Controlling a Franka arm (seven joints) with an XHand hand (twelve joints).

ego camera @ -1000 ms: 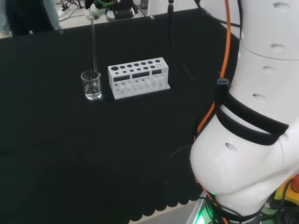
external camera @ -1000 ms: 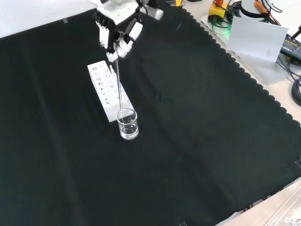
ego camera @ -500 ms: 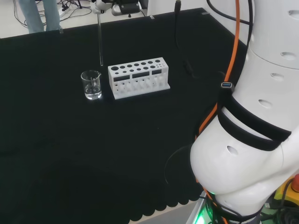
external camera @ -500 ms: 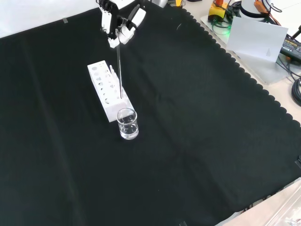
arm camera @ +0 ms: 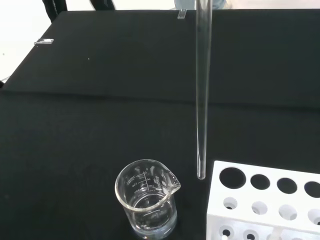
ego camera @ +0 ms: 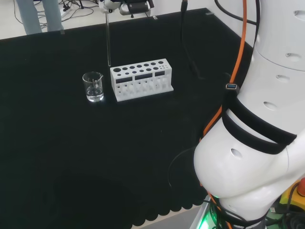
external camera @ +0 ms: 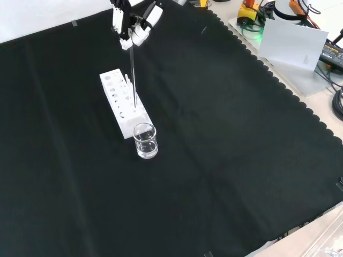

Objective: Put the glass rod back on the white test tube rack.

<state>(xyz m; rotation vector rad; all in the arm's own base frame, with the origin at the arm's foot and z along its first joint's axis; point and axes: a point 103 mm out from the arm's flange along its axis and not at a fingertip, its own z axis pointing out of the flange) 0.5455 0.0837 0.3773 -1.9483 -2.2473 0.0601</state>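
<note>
Front view: hand (external camera: 132,24) at top, fingers curled, pinching the rod (external camera: 133,75) by its upper end; rod hangs upright in the air, lower tip by the rack's (external camera: 124,104) end nearest the beaker (external camera: 145,141). Wrist view: tip just beside the rack's corner hole, not in it, beaker clear of it

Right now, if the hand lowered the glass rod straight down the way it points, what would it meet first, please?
Probably the black table top, in the gap between the beaker and the white test tube rack: the glass rod, pinched in the hand, hangs upright with its tip just beside the end hole, though depth is unclear.
</note>
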